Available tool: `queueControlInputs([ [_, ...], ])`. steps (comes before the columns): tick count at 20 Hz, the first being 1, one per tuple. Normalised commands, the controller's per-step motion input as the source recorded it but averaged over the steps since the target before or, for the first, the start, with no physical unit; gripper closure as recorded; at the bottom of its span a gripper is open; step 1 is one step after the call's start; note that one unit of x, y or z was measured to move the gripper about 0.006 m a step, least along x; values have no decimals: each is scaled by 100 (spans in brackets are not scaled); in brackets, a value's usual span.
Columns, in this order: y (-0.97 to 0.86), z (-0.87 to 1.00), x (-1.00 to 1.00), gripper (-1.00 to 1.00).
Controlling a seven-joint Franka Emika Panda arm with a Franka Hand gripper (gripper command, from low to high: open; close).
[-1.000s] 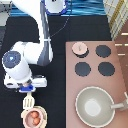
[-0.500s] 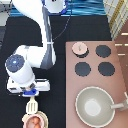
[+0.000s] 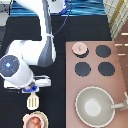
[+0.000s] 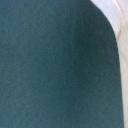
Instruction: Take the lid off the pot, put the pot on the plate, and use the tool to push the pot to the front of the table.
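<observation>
Taking the stove panel point(image 3: 95, 85) as the landmark, everything busy sits off its left edge in the exterior view. Out there on the black table point(image 3: 60, 107) the gripper point(image 3: 33, 92) hangs low, and its jaws are nearly closed on the tool's handle. Right under it hangs the tool point(image 3: 33, 102), slotted head toward the view's bottom. Just below that, at the bottom edge, the pot point(image 3: 35, 121) rests open on the plate point(image 3: 26, 120). On the panel itself, the lid point(image 3: 79, 48) lies over the top-left burner, and the big grey pan point(image 3: 95, 106) fills the lower part. The wrist view shows only dark tabletop and a pale corner.
</observation>
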Motion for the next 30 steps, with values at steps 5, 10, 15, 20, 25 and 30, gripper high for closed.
queueControlInputs([
  [5, 4, -37, -100, 100],
  [10, 28, -47, -100, 100],
  [15, 48, -33, -100, 100],
  [20, 58, -30, -100, 100],
  [25, 66, -39, -93, 100],
  [30, 57, -74, -96, 100],
])
